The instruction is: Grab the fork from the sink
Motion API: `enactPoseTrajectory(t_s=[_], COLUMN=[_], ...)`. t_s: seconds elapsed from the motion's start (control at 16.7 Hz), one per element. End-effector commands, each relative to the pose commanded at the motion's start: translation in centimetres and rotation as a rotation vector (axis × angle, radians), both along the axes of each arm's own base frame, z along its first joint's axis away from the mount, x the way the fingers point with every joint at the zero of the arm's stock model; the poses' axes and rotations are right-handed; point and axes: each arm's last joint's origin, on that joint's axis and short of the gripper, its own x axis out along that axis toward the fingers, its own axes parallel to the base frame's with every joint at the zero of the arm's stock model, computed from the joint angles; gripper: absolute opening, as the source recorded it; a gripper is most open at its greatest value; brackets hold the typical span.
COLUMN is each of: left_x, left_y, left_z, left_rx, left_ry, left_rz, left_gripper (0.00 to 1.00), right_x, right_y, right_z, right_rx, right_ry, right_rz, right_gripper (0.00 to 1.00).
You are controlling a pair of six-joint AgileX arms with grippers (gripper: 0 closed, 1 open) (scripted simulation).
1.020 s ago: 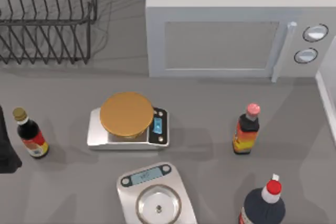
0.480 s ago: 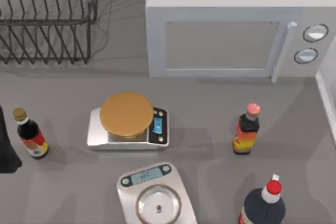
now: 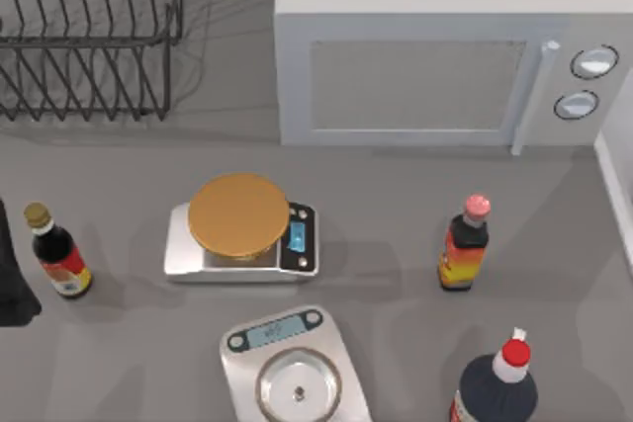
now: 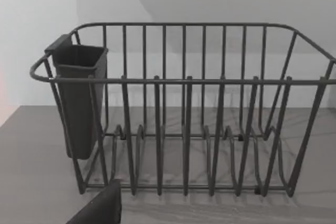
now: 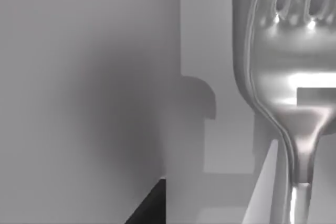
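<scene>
At the table's left edge the left arm (image 3: 12, 274) sits parked, its wrist facing the dish rack (image 4: 184, 114); I cannot tell how its claw stands. Over on the right, the fork (image 5: 289, 77) lies in the pale sink (image 5: 105, 77), right under the right wrist. It looks light, stiff and slippery; I'd pinch the narrow neck. That claw's state is hidden too.

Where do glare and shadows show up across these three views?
Right wrist view: bright glare patches on the fork, a soft dark shadow on the pale surface beside it. Top view: faint shadows spread on the grey counter from the bottles and the orange-topped scale. Left wrist view: the wire dish rack is evenly lit, without glare.
</scene>
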Motion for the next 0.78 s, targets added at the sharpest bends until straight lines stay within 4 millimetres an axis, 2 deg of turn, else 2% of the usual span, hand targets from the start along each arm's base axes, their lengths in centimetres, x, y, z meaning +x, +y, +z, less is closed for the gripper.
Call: enactPoseTrajectory(t_s=[0.24, 0.72, 0.78], left_x=[0.0, 0.0, 0.0], left_y=[0.0, 0.0, 0.0], left_z=[0.0, 0.0, 0.0], left_rx=[0.000, 0.000, 0.000], left_ry=[0.000, 0.000, 0.000], left_rz=[0.000, 0.000, 0.000], left_gripper=[1.00, 1.00, 1.00], right_x=[0.0, 0.0, 0.5], right_y=[0.0, 0.0, 0.1], right_z=[0.0, 0.0, 2.3], right_rx=[0.000, 0.000, -0.001], right_ry=[0.000, 0.000, -0.045], right_rz=[0.000, 0.000, -0.007], right_gripper=[0.02, 0.00, 0.00])
